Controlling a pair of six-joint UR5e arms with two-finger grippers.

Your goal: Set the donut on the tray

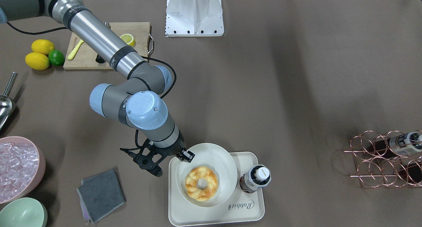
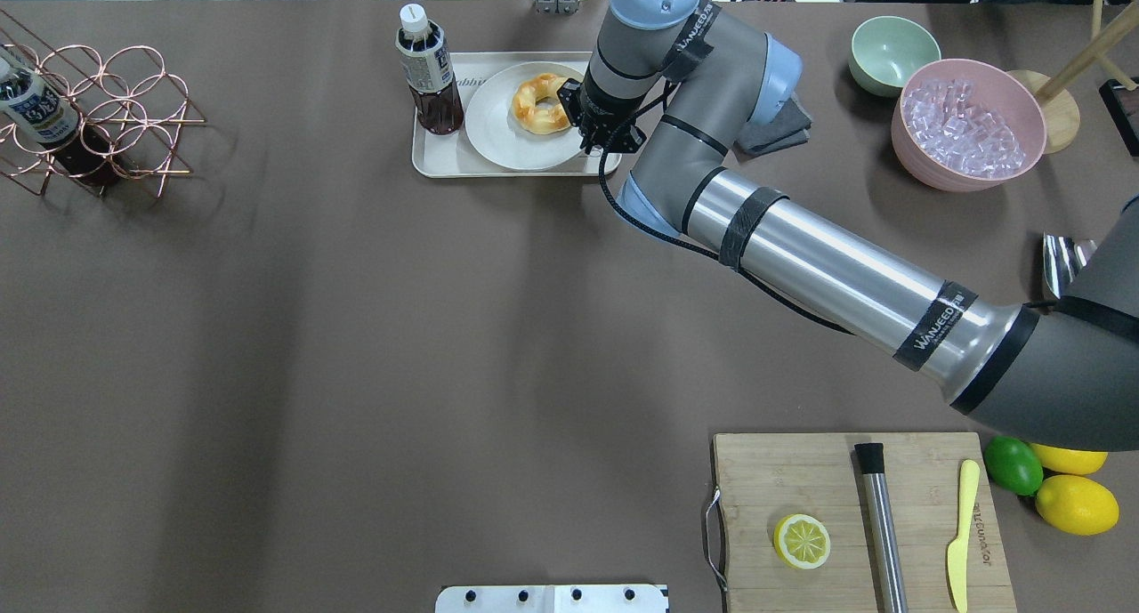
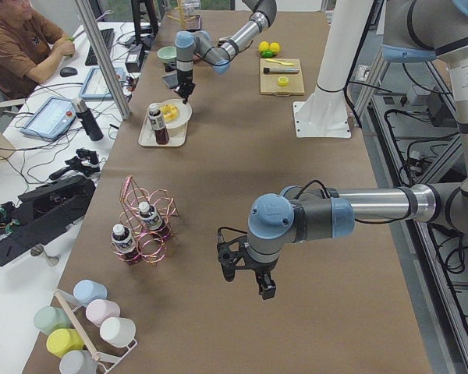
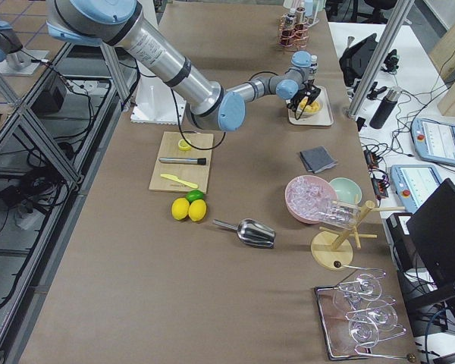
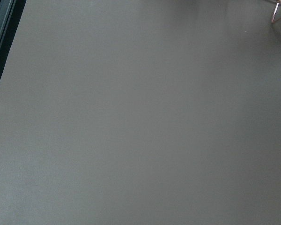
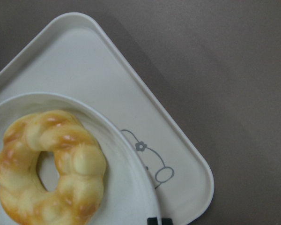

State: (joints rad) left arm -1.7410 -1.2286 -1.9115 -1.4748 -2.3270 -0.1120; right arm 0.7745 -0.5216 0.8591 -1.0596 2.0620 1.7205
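The golden twisted donut (image 1: 201,183) lies in a white bowl (image 1: 227,164) that stands on the cream "Rabbit" tray (image 1: 250,207). It also shows in the overhead view (image 2: 540,103) and the right wrist view (image 6: 49,168), with the tray's cartoon drawing (image 6: 150,164) beside it. My right gripper (image 1: 172,163) is closed and holds the bowl. It grips the bowl's rim next to the donut, the rim between its fingertips. My left gripper (image 3: 247,276) hangs over bare table far from the tray; I cannot tell if it is open or shut.
A drink bottle (image 1: 255,179) stands on the tray beside the bowl. A grey cloth (image 1: 101,194), a pink bowl of ice (image 1: 16,167) and a green bowl (image 1: 23,215) lie near the right arm. A copper bottle rack (image 1: 385,157) stands far off.
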